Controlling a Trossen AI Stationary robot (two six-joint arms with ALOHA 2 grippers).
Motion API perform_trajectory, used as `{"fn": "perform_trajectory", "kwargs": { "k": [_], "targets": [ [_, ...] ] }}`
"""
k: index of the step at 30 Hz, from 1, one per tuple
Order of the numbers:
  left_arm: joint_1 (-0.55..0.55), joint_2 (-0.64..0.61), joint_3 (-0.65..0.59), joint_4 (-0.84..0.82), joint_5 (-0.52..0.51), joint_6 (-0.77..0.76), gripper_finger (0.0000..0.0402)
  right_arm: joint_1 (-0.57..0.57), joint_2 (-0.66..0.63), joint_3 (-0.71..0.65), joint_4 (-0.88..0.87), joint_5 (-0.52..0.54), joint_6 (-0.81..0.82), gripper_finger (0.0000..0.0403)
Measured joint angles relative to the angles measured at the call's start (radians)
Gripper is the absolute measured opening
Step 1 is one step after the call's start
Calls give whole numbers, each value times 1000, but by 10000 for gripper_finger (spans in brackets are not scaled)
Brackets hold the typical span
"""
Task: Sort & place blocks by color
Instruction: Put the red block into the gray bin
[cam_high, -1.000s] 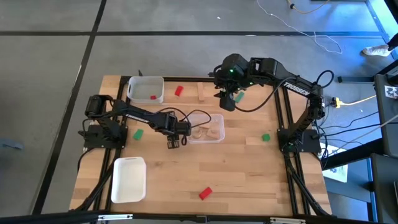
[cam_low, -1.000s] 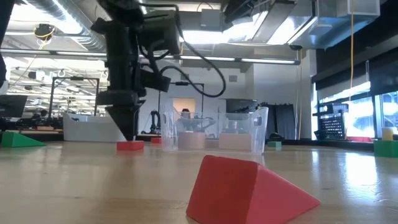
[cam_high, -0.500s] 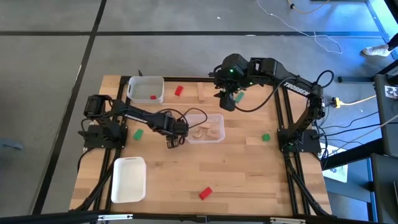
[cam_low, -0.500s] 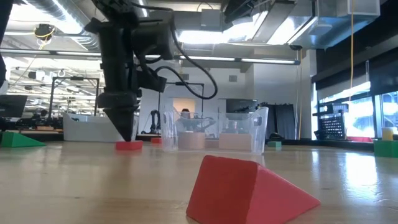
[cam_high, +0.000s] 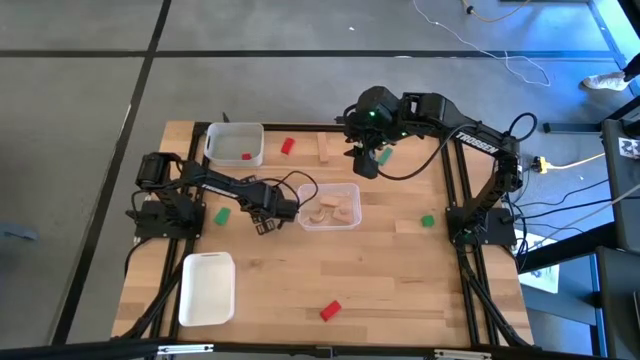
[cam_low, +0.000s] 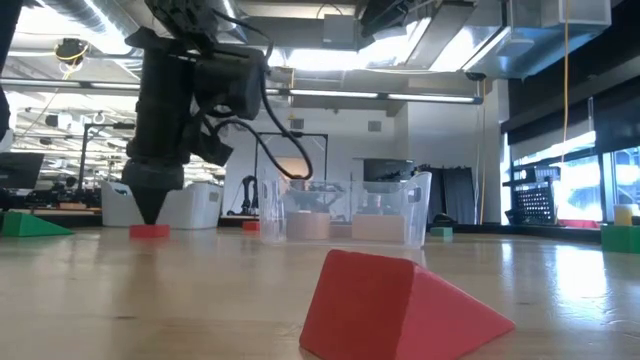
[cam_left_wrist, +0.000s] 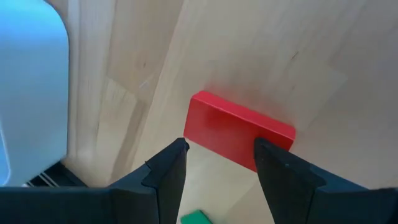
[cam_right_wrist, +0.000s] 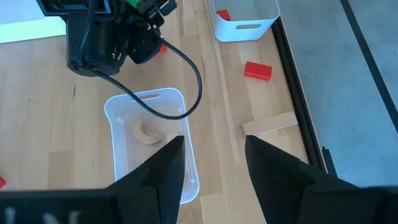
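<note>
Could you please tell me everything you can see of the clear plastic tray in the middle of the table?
The clear plastic tray is a see-through rectangular bin with rounded corners, a slot handle in one short wall and upright walls. It sits flat on the wooden table, near the centre. Inside lie plain light-wood blocks, one of them arch-shaped; no red or green block shows in it. A black cable from the left arm hangs across one end. The left hand is low over the table just beside that end; the right hand hangs above the table's far side.
</note>
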Motion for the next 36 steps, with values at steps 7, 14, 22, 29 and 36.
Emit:
{"fn": "perform_trajectory", "kwargs": {
  "k": [7,14,22,29,36],
  "targets": [
    [0,-31,33,-20,6,-127,182,0,0,0,0,0,0,170],
    [-17,-102,117,-52,81,-640,182,0,-1,0,8,0,0,170],
    [-41,-113,126,-56,59,-381,182,0,-1,0,20,0,-40,170],
    [-14,-113,120,-75,52,269,182,0,-1,0,20,0,-49,170],
    [18,-113,27,-57,65,651,182,0,-1,0,19,0,-50,170]
  ]
}}
